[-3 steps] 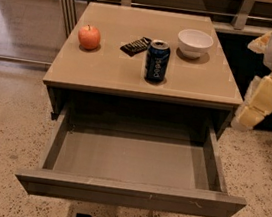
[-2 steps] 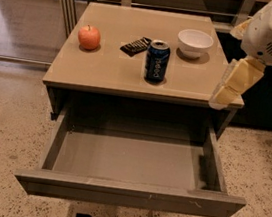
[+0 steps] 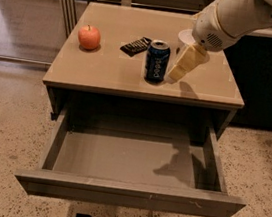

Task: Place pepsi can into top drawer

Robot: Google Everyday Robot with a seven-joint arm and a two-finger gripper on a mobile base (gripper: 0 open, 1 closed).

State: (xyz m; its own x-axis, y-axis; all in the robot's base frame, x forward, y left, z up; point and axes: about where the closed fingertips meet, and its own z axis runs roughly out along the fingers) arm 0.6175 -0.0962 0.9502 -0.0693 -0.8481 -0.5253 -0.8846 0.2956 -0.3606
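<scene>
The pepsi can (image 3: 156, 61) stands upright on the tan cabinet top (image 3: 106, 71), near its front middle. It is dark blue with a silver top and white lettering. My gripper (image 3: 179, 71) hangs from the white arm that comes in from the upper right, and sits just right of the can, close beside it above the cabinet top. The top drawer (image 3: 129, 193) is pulled fully out below, with a plain grey interior and nothing in it.
A red apple (image 3: 89, 37) sits at the left of the cabinet top. A black snack bar wrapper (image 3: 135, 45) lies behind the can. A white bowl (image 3: 186, 36) is partly hidden behind my arm. Speckled floor surrounds the cabinet.
My arm has swung left from beside the cabinet's right edge to over the top, bringing the gripper next to the can. The can and drawer have not moved.
</scene>
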